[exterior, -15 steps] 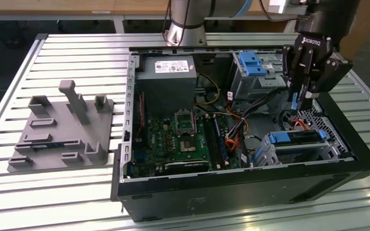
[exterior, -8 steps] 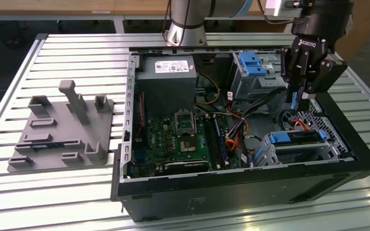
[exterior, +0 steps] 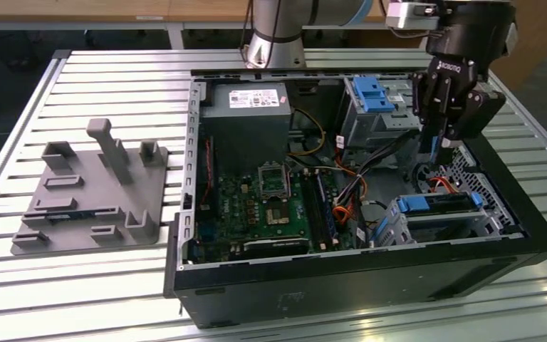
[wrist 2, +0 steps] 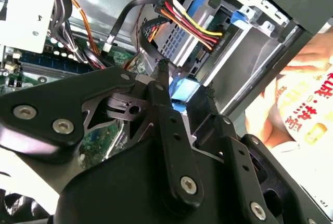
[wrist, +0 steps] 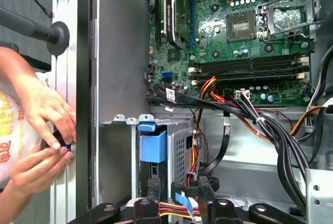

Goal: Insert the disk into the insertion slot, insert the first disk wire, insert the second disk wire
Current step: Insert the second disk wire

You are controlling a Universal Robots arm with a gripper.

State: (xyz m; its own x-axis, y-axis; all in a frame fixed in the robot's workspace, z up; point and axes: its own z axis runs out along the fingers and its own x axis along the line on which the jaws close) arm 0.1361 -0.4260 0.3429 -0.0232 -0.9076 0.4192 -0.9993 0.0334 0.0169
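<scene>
The disk (exterior: 437, 206), black in a bright blue carrier, lies inside the insertion slot (exterior: 444, 228), the low perforated cage by the case's near wall. Its blue tab (wrist: 153, 143) shows in the first wrist view. The first disk wire (exterior: 441, 187), thin and red, arcs at the disk's far edge; whether it is plugged in is hidden. The second disk wire (wrist 2: 192, 21), an orange, yellow, red and black bundle, runs just past the fingertips. My gripper (exterior: 441, 149) (wrist 2: 185, 77) (wrist: 178, 182) hangs above the disk's end, open, with blue carrier showing through the gap.
A taller grey cage with a blue bracket (exterior: 380, 107) stands behind the gripper. Black cables (wrist: 250, 117) cross between the motherboard (exterior: 273, 199) and the cages. A person's hands (wrist: 44, 130) hold something small just outside the case wall. A grey fixture (exterior: 93, 192) sits at the exterior view's left.
</scene>
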